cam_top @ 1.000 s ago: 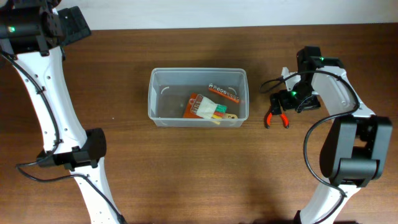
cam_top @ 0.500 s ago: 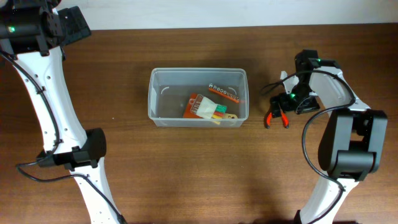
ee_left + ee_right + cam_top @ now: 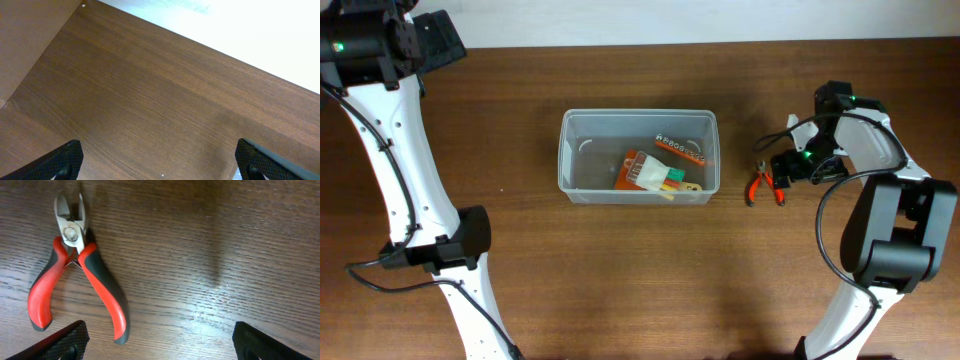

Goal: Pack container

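Here, right gripper (image 3: 160, 341) spread wide near red-handled pliers (image 3: 75, 270), left gripper (image 3: 159, 159) also apart, container (image 3: 563, 150) seemingly holding tools (image 3: 655, 172).

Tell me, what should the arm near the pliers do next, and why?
Probably shift the right gripper sideways until the pliers sit midway between its open jaws. The pliers lie flat on the table, outside the container. In the wrist view they sit off toward one jaw, untouched, so closing now would likely miss them.
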Robot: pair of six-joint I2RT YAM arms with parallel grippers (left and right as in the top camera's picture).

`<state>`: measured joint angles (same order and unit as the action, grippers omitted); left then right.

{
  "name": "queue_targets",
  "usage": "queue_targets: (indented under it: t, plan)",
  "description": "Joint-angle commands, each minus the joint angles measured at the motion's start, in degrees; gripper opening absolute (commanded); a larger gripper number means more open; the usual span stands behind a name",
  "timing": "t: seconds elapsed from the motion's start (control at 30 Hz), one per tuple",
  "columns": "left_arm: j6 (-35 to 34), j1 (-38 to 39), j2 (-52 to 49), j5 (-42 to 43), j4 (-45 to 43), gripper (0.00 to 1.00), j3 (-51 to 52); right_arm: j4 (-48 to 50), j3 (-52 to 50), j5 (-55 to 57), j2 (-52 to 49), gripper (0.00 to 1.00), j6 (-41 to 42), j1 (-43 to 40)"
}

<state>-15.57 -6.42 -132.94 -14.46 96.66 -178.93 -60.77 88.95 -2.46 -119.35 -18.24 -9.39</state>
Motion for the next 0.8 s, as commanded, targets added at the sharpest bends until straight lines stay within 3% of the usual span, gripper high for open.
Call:
queue_targets:
  t: [0.0, 0.3, 0.77]
  plan:
    - [0.7, -0.3, 1.6, -1.0, 0.0, 0.99, 0.0, 0.2, -0.4, -0.3, -0.3, 0.93, -0.4, 1.3]
    - [0.7, -0.3, 1.6, -1.0, 0.0, 0.99, 0.0, 0.3, -0.6, 0.3, -1.8, 0.92, -1.1, 2.4]
    - [0.7, -0.3, 1.6, -1.0, 0.0, 0.99, 0.0, 0.6, -0.6, 0.3, -3.9, 0.82, -1.3, 2.4]
